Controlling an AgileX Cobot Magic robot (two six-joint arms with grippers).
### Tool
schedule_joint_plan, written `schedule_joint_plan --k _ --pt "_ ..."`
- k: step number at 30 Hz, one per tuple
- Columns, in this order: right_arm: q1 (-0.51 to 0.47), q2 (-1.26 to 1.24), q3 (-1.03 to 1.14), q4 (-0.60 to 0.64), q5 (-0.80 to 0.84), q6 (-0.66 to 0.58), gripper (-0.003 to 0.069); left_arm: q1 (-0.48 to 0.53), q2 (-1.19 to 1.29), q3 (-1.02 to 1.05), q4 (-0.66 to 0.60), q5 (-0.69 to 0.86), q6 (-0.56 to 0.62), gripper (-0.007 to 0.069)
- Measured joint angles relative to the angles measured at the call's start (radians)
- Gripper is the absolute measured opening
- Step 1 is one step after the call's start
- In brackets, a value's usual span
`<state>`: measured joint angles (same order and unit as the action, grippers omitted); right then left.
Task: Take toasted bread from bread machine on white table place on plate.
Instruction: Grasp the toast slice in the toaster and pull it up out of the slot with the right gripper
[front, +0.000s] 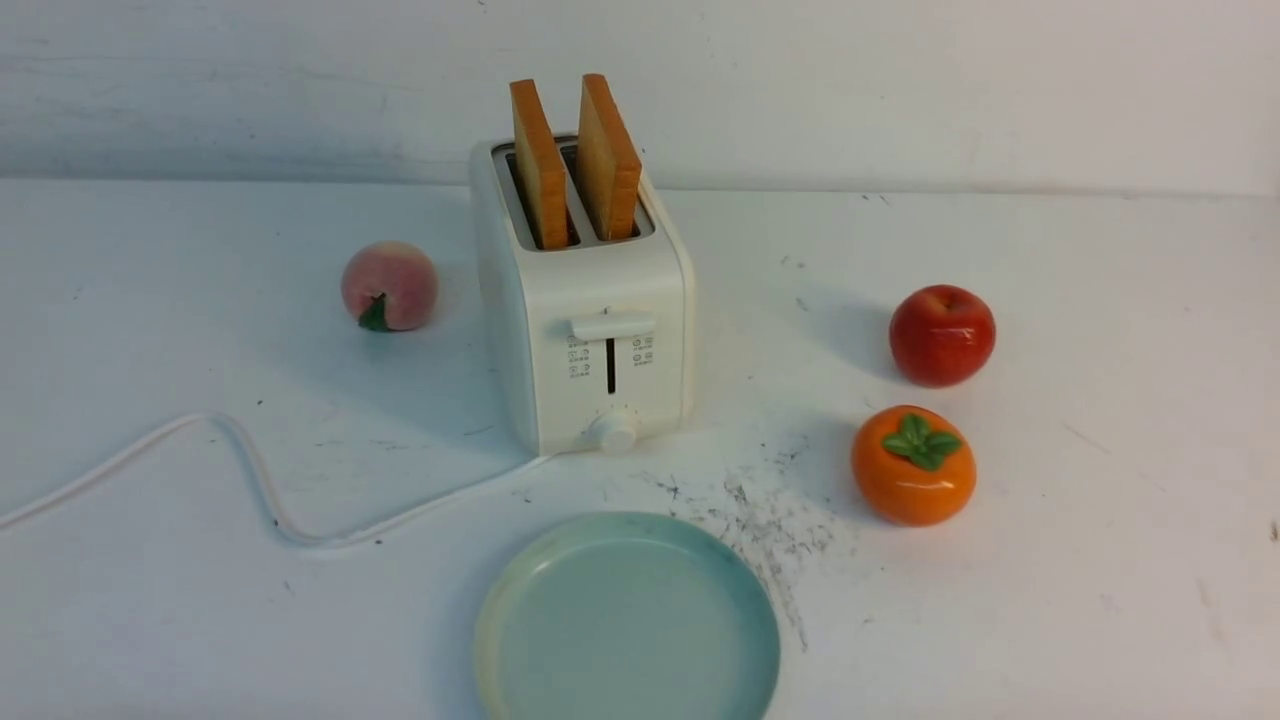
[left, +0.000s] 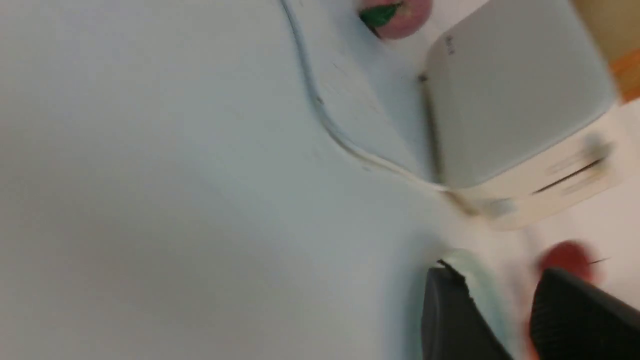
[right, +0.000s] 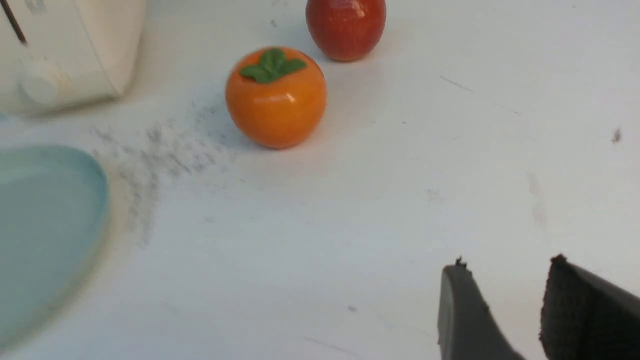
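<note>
Here we go: the toasted bread (front: 608, 160) stands upright, one slice in each slot of the bread machine (front: 590, 300), upper centre of the front view. The plate (front: 627, 620) sits at bottom centre on the white table (front: 1100, 580), near the machine's front. Our left gripper (left: 497, 282) hangs with fingers parted and nothing between them. The plate's rim is just past them and the bread machine well beyond, all blurred. Our right gripper (right: 507, 267) is likewise spread and empty above the table, well apart from machine and plate, the orange fruit (right: 276, 97) lying between.
</note>
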<state>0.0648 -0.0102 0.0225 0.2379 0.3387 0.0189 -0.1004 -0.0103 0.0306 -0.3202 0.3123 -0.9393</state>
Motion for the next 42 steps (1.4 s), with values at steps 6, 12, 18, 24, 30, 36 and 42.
schedule_joint_plan --k 6,12,18,24,30,36,42 --pt "0.0 0.0 0.002 0.414 -0.091 0.26 0.024 0.0 0.0 0.0 -0.344 -0.031 -0.174 0.0238" --pt "0.0 0.0 0.002 0.639 -0.141 0.312 0.024 0.0 0.0 0.0 -0.394 -0.057 -0.191 0.0238" --pt "0.0 0.0 -0.038 0.67 -0.212 0.229 0.0198 0.0 0.0 -0.005 -0.426 -0.189 -0.188 0.0238" --pt "0.0 0.152 -0.287 0.63 -0.106 -0.112 0.0046 0.0 0.001 -0.216 -0.385 -0.226 0.089 0.0209" --pt "0.0 0.595 -0.553 0.621 0.112 -0.317 0.0001 0.0 0.188 -0.417 -0.39 -0.038 0.397 0.0028" --pt "0.032 1.151 -0.86 0.635 0.499 -0.434 0.0001 0.0 0.525 -0.503 -0.539 0.371 0.686 -0.0014" --pt "0.207 1.523 -1.148 0.631 0.65 -0.523 0.0001 0.0 0.706 -0.509 -0.695 0.463 0.912 -0.0014"
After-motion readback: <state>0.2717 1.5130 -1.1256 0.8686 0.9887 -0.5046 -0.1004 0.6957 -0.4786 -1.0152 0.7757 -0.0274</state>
